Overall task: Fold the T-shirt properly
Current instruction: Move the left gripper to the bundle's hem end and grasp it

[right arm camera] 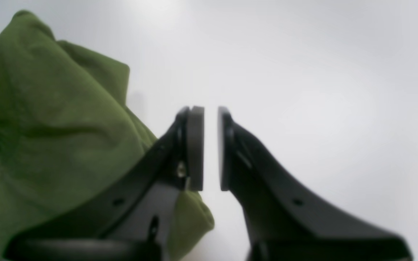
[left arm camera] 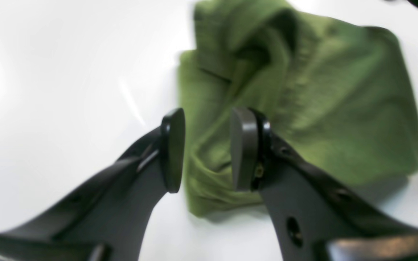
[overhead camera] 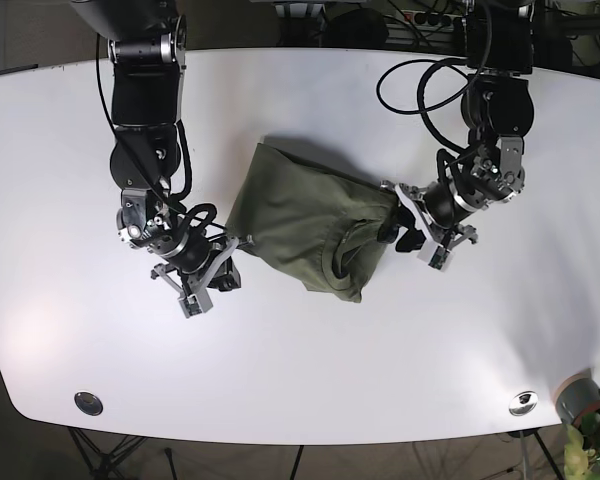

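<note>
Folding is judged partly done: the rumpled olive-green cotton T-shirt (overhead camera: 310,228) lies bunched between both grippers. Left gripper (left arm camera: 207,149) is parted and right gripper (right arm camera: 210,148) is shut, both empty; squaring is left.

T-shirt (overhead camera: 305,225): plain olive green with no print; the folds near the left pincer read as darker green shadow.
Surface (overhead camera: 380,370): glossy white, with pale glare patches beside both pincers.
Left pincer (left arm camera: 207,149): black arms with dark grey pads (left arm camera: 243,148).
Right pincer (right arm camera: 210,148): black arms, with a lighter grey pad on the side toward the shirt.
Cables (overhead camera: 420,85): black, looping over the white surface behind the left pincer.
Arm bodies (overhead camera: 145,90): black with silver-grey joints.
</note>
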Controlling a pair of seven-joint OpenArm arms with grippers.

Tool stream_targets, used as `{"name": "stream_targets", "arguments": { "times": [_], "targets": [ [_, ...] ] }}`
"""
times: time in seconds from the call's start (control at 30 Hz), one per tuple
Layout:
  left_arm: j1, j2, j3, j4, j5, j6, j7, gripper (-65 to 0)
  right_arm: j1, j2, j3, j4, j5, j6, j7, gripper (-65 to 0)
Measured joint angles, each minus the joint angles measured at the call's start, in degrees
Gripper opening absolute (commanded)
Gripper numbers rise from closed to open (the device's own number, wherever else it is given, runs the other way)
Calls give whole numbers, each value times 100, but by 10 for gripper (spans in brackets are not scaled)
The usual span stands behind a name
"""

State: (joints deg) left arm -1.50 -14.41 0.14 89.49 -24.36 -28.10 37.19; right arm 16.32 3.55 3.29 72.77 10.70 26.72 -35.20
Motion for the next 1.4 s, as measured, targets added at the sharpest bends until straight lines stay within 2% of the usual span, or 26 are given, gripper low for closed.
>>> {"name": "stream_targets", "arguments": {
  "times": [0.17, 0.4, 0.53, 0.7, 0.87, 1.17, 1.3, 1.4],
  "targets": [
    [433, -208, -232, -81, 44, 24, 66, -461, -122, 24, -2, -98, -42, -15, -103, -591],
    [411, -184, -330, -723, 31, 0, 33, -461, -90, 15, -26, -321, -37, -13, -59, -591],
    [33, -116, -254, -1113, 11, 20, 9, -461, -101, 26, 13, -332, -61, 179, 42, -591],
    [-610, 26, 101, -1768, 26, 11, -114, -461, -203, 26, 7, -328, -39, 225, 74, -593],
    [-1307, -4, 723, -2597, 11, 28, -610, -461, -492, 44, 11, -308, -37, 223, 59, -593],
    [-2361, 35, 1471, -3930, -4, 35, -1217, -461, -1329, 9, 11, 656, -42, 195, -7, -593],
    [-2826, 205, 1596, -4527, -7, 26, -1622, -461, -1668, -151, 4, 1158, -68, 175, -275, -593],
    [-3104, 282, 1729, -4809, 26, 17, -1672, -461, -1845, -289, -22, 1432, -55, 179, -444, -593]
  ]
}}
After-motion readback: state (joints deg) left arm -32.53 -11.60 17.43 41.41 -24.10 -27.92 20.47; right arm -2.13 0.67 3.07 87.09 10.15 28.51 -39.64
